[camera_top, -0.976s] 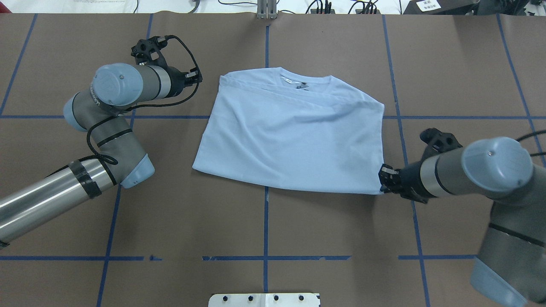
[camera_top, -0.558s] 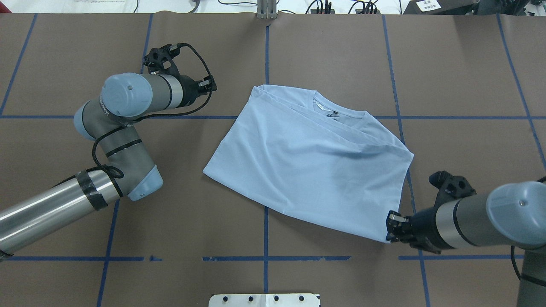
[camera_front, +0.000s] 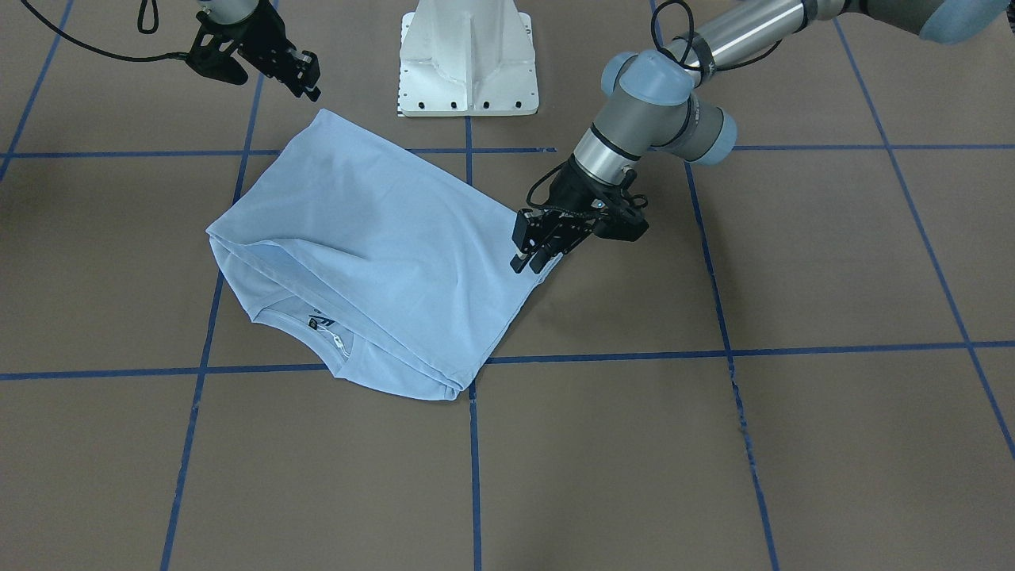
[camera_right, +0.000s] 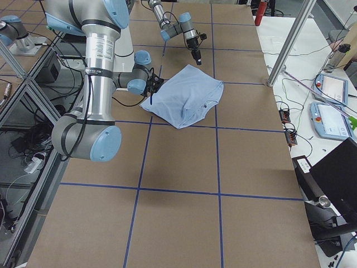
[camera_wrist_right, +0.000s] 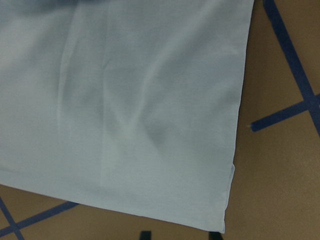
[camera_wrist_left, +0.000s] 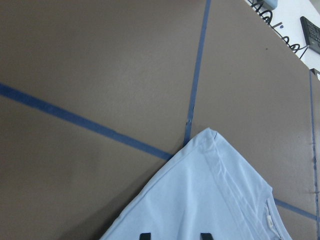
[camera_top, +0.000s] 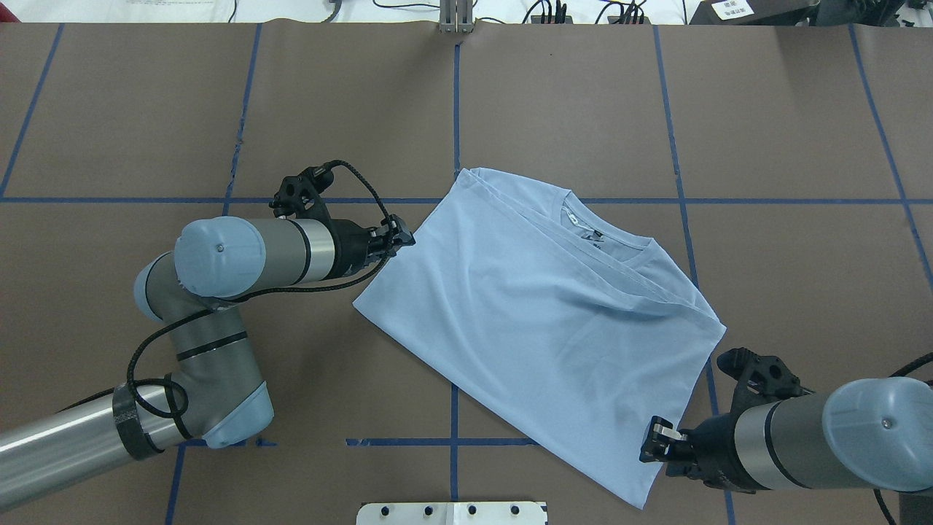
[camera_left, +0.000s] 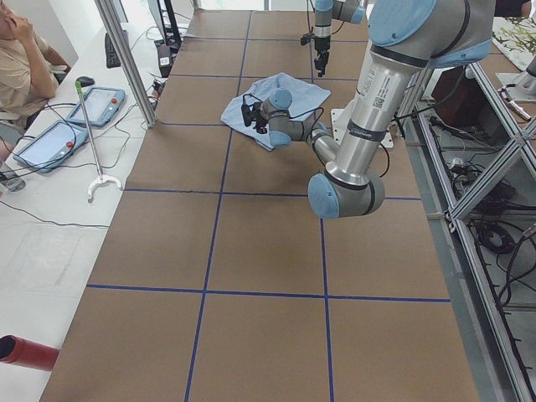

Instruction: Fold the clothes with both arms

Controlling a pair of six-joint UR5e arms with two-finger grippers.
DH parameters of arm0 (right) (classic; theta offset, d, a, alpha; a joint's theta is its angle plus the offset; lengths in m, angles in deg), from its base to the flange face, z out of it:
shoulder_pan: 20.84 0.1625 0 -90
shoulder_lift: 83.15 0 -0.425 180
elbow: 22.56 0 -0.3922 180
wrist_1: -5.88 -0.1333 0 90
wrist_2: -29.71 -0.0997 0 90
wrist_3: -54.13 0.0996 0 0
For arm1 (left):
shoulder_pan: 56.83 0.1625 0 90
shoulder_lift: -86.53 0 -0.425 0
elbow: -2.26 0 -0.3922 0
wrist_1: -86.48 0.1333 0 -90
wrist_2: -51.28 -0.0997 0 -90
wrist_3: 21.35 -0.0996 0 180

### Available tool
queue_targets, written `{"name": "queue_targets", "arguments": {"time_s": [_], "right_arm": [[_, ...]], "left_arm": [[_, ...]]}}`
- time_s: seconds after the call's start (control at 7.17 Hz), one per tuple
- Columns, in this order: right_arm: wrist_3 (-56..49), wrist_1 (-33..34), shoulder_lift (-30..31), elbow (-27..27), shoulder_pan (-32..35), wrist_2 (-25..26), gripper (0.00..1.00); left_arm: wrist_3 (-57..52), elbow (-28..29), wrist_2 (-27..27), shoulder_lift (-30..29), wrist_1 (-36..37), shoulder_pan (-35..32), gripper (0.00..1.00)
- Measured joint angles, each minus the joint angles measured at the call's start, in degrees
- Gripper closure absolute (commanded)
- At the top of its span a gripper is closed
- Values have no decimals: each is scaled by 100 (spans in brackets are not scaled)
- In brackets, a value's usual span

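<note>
The light blue T-shirt (camera_top: 539,321) lies folded and skewed on the brown table, collar and dark label (camera_top: 583,222) at the far side. The chest print is hidden. It also shows in the front-facing view (camera_front: 373,238). My left gripper (camera_top: 404,237) is open at the shirt's left edge; the left wrist view shows its fingertips (camera_wrist_left: 145,235) apart over the cloth (camera_wrist_left: 210,200). My right gripper (camera_top: 649,443) is open just above the shirt's near right corner (camera_wrist_right: 227,222). In the front-facing view it (camera_front: 309,79) hangs apart from that corner.
The white pedestal base (camera_front: 468,55) stands at the table's near edge, close to the shirt's near corner. Blue tape lines (camera_top: 453,109) grid the table. A seated operator (camera_left: 21,59) and tablets (camera_left: 100,105) are off the far edge.
The right gripper has moved toward the robot, dragging the shirt's corner; the shirt has slid nearer and turned. The left gripper has moved in to the shirt's left edge.
</note>
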Motion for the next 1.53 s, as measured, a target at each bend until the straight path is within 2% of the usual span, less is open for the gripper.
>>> {"name": "queue_targets", "arguments": {"time_s": [0.42, 0.84, 1.12, 1.39, 1.53], "right_arm": [[3, 1, -201, -102, 435, 90, 0], [2, 1, -394, -358, 576, 104, 0], [2, 5, -433, -424, 660, 105, 0], [-10, 2, -444, -451, 865, 105, 0], [-24, 2, -451, -481, 933, 105, 0]], "left_arm": [[471, -162, -75, 76, 848, 216, 50], [553, -695, 18, 102, 2116, 315, 50], [676, -741, 181, 112, 2386, 385, 50], [739, -698, 208, 126, 2442, 447, 55], [743, -682, 206, 132, 2447, 458, 75]]}}
